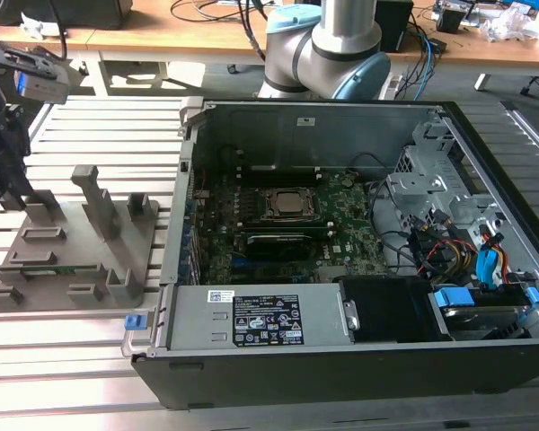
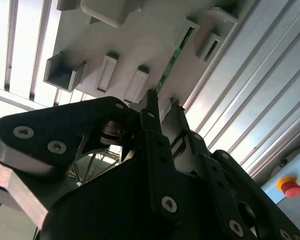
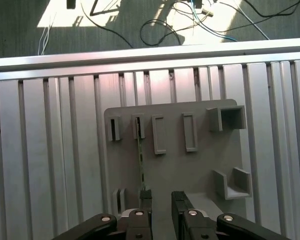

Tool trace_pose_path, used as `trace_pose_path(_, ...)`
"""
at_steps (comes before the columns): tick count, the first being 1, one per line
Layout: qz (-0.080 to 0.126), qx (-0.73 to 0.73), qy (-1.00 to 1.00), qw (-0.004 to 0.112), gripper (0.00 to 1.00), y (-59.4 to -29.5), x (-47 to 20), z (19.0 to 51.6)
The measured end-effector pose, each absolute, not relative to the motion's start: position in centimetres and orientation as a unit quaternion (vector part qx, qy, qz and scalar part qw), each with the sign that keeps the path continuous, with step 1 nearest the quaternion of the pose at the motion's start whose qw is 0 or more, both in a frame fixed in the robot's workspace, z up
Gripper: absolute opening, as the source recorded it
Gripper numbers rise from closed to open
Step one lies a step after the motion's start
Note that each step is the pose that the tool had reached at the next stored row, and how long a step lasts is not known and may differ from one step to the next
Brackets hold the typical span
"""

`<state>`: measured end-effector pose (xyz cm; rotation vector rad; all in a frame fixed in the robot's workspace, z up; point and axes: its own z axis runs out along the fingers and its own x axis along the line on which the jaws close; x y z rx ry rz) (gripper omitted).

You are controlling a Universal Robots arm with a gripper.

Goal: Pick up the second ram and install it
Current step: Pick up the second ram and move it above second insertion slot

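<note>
- Second ram [image 3: 141, 160] stands on edge in two slots of the grey holder tray [image 3: 190, 170] on the slatted counter [image 3: 50, 150]; this probably keeps its flat faces reachable.
- Gripper [image 3: 160, 197] hangs over one end of the ram, jaws spread, pinching nothing.
- One fingertip [image 2: 150, 102] lines up with the ram's edge, which does not appear to lie in the gap.
</note>
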<state>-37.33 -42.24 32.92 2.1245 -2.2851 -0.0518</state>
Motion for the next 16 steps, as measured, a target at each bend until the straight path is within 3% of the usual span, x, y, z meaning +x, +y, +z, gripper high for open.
trace_pose_path(16, -0.017, 0.681, -0.732, 0.011, 0.30, -42.2, -37.3, 31.1)
